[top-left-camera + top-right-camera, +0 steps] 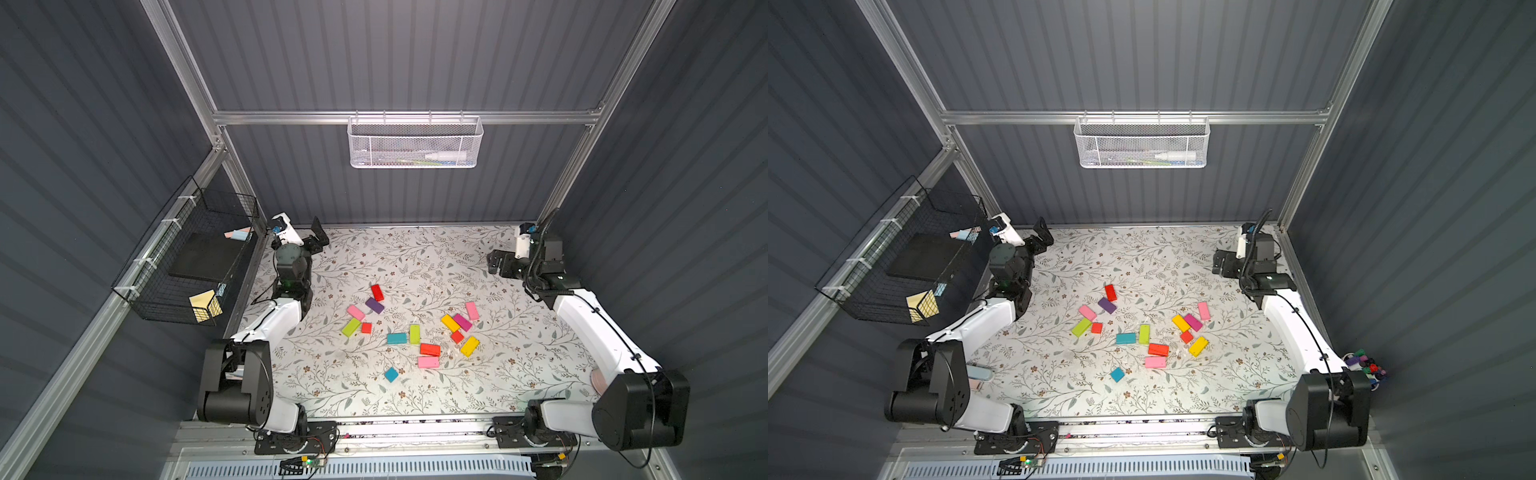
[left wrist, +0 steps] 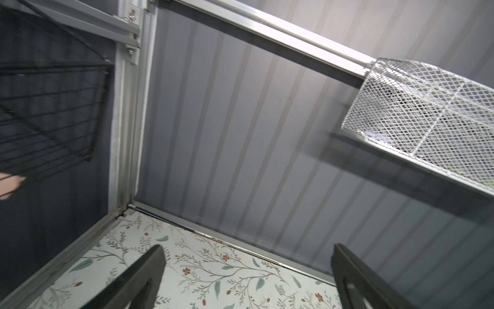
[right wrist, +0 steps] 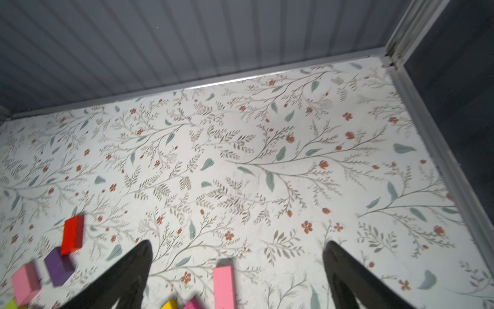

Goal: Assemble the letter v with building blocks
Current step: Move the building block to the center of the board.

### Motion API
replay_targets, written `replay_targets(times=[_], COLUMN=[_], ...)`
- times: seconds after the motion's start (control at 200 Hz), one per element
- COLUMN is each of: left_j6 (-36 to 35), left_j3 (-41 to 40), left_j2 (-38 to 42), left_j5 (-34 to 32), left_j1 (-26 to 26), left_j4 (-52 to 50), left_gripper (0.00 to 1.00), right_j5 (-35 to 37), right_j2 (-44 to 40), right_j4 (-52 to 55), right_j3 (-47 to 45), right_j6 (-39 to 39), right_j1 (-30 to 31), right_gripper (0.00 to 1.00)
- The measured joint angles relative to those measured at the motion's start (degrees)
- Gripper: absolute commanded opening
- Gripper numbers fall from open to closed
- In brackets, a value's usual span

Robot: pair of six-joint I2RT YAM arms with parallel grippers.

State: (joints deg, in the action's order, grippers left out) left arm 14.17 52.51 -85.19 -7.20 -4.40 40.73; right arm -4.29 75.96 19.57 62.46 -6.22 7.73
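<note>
The building blocks [image 1: 414, 333] lay scattered across the middle of the bench [image 1: 415, 257]. The left tool [image 2: 247, 248] and the right tool [image 3: 238, 243] stood spread wide near the far corners, apart from them.

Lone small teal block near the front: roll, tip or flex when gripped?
The small teal block looks solid with flat faces, so probably no flex or roll. It lies low on the table, so a push likely slides or spins it, no tipping.
</note>
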Motion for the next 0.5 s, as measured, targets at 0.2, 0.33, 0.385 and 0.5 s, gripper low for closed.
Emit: replay_targets(times=[0.2,0.33,0.385,0.5], left_j6=[4.5,8.61,10.34,14.38], left_j3=[9.62,12.13,12.13,12.13], left_j2=[-2.01,-1.68,-0.98,0.76], left_j5=[8.79,11.65,12.17,11.67], left_j1=[-0.11,-1.62,-3.02,-7.98], left_j4=[-16.9,-26.56,-30.42,-36.48], left_gripper=[0.93,0.92,0.92,0.91], right_j5=[-0.83,-2.01,-2.27,-2.45], right_j2=[4.94,8.61,10.08,13.88], right_j4=[9.42,12.5,13.03,13.44], right_j3=[6.97,10.36,11.43,13.9], right_j6=[-0.07,-0.7,-1.09,-1.53], right_j1=[8.17,12.87,14.47,18.1], right_gripper=[0.99,0.99,0.99,0.99])
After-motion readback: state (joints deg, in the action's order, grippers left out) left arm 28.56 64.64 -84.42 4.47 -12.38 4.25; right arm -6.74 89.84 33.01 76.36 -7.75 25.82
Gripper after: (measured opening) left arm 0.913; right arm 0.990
